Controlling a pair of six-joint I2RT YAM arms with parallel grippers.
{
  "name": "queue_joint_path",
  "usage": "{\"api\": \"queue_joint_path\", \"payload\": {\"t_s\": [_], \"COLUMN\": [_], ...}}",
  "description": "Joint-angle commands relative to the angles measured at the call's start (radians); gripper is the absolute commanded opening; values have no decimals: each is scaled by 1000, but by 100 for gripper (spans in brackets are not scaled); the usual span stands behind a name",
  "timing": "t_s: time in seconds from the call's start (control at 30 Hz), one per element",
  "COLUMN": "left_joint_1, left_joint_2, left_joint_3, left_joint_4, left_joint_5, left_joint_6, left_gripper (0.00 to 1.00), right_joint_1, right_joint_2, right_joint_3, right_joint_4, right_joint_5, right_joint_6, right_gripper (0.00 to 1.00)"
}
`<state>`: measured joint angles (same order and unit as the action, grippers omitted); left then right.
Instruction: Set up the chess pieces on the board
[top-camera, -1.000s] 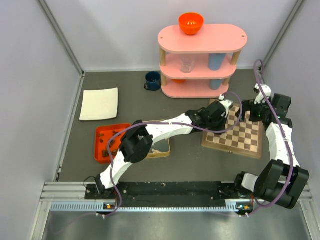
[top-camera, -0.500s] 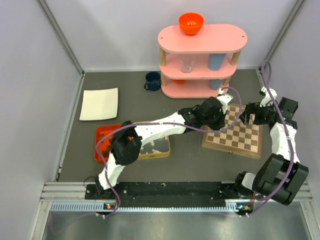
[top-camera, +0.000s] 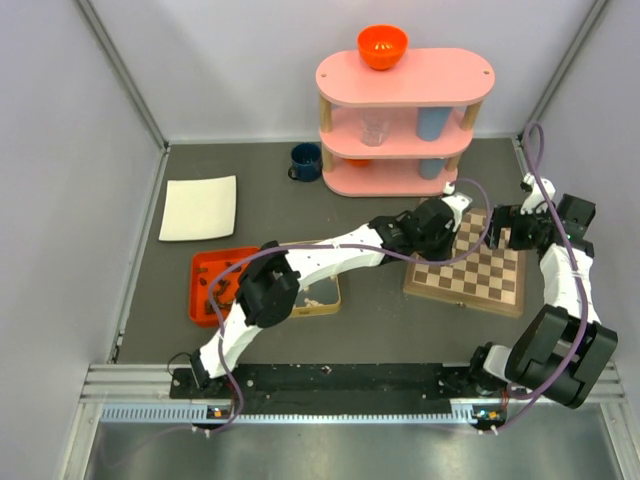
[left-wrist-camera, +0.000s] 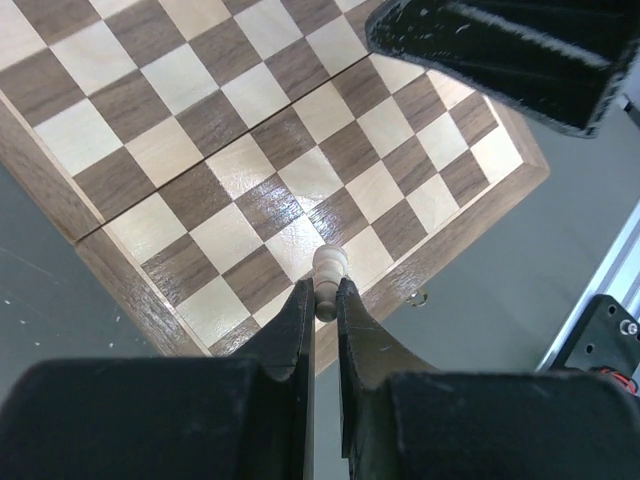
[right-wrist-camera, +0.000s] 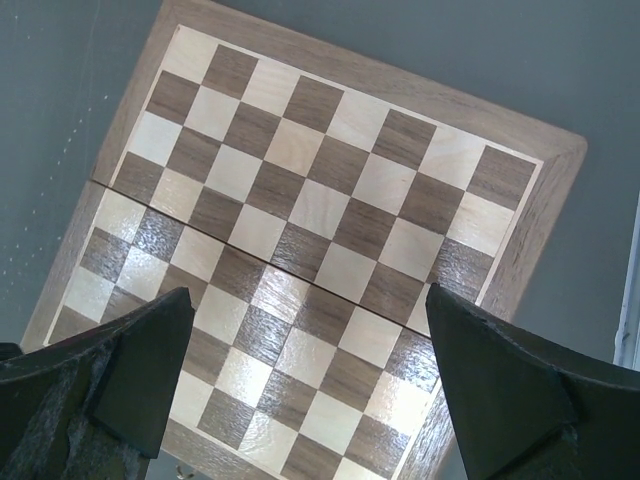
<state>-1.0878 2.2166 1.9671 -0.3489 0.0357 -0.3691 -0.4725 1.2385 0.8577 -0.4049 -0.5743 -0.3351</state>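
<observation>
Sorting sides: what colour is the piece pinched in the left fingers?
Pale cream; the chess piece shows best in the left wrist view.

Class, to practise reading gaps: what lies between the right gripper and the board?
Nothing. In the right wrist view the open right gripper hangs over the board, and the squares below it are bare.

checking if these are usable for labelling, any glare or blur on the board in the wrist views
Left wrist: the board is sharp, with a glossy sheen on squares near the pale piece; the left gripper is blurred close to the lens. Right wrist: board sharp, sheen across its middle rows; the right gripper is soft at the lower corners. Top external: even light, no glare.
</observation>
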Motion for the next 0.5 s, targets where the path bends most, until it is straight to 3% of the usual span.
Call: {"api": "queue_joint_path", "payload": {"t_s": [0.0, 0.47], "left_joint_1": [-12, -32], "left_joint_2": [35, 104], "left_joint_3": [70, 148], "left_joint_4": [-47, -156], "left_joint_5": [-8, -5], "left_joint_6": [-25, -4], "left_gripper": [0, 0], "right_joint_1": [-5, -3], "right_joint_2": [-5, -8], "right_joint_3": [41, 61], "right_joint_4": [23, 8], "right_joint_5": [20, 31], "right_joint_6": [25, 34], "right_gripper": [99, 99]}}
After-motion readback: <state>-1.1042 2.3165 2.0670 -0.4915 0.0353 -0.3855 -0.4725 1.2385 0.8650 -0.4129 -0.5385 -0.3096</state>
